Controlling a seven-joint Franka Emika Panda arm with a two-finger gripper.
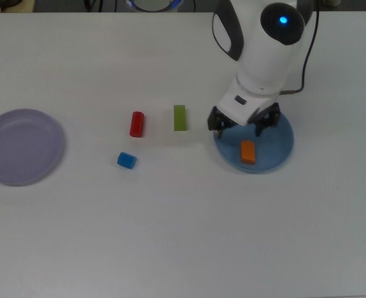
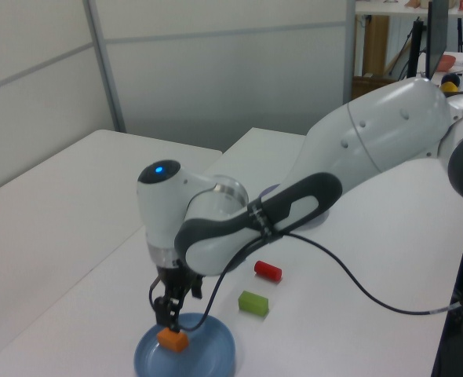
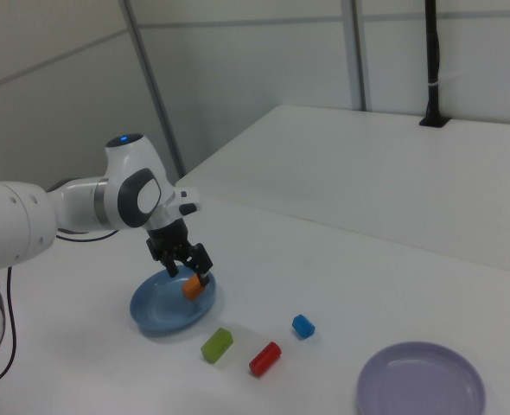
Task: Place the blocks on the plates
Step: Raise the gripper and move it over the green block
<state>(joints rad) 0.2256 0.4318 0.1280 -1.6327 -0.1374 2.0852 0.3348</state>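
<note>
The orange block [image 1: 248,151] [image 2: 173,339] [image 3: 194,287] lies flat inside the light blue plate [image 1: 277,146] [image 2: 209,355] [image 3: 156,313]. My gripper [image 1: 241,126] [image 2: 171,311] [image 3: 187,264] hovers just above it, open and holding nothing, over the plate's edge on the top view's left. The green bar [image 1: 180,117] [image 3: 217,344], the red cylinder [image 1: 137,124] [image 3: 265,359] and the small blue cube [image 1: 126,161] [image 3: 303,326] rest on the white table between the two plates. The lavender plate [image 1: 22,147] [image 3: 421,389] at the top view's far left holds nothing.
My white arm reaches in from the top view's upper edge, with a black cable trailing beside it. In the left view the green bar [image 2: 253,303] and red cylinder [image 2: 267,271] sit just behind the blue plate. The white table spreads wide around everything.
</note>
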